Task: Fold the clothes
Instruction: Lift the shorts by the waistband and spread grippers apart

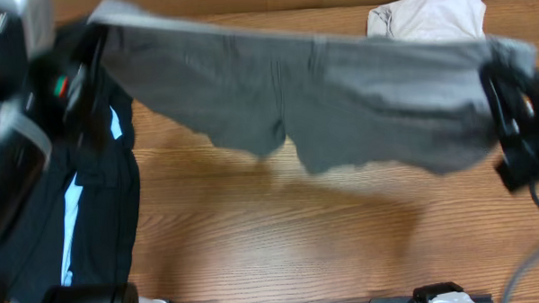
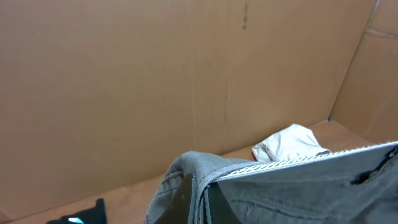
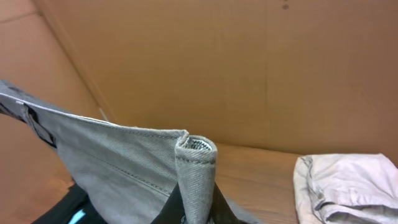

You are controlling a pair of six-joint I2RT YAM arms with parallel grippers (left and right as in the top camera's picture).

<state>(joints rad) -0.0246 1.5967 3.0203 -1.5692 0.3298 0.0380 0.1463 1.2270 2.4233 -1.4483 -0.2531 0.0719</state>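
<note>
Grey shorts [image 1: 339,95]: lifted off the table [image 1: 281,232] and stretched wide between the two arms. The waistband runs along the top edge and both legs hang loose below it. Their shadow falls on the wood underneath, and no part of them can be seen touching the tabletop.
Left gripper [image 2: 199,194]: at the left end of the waistband, where the overhead view is only a blur. In its own wrist view the corner of the waistband is bunched up and clamped at the dark fingers — closed on the cloth.
Right gripper [image 3: 196,210]: at the right end of the waistband, likewise blurred from above. In its wrist view a folded ridge of waistband stands upright, pinched between the two dark fingers — closed on the cloth.
Beige garment [image 1: 431,18]: folded on the table at the back right, its near edge hidden behind the top edge of the shorts from overhead.
Black garment [image 1: 83,221]: lying on the table at the left with its light-blue stripes showing. It sits under the left arm and beneath the left end of the shorts.
Cardboard wall [image 2: 124,93]: plain brown, standing behind the table and filling the background of both wrist views.
</note>
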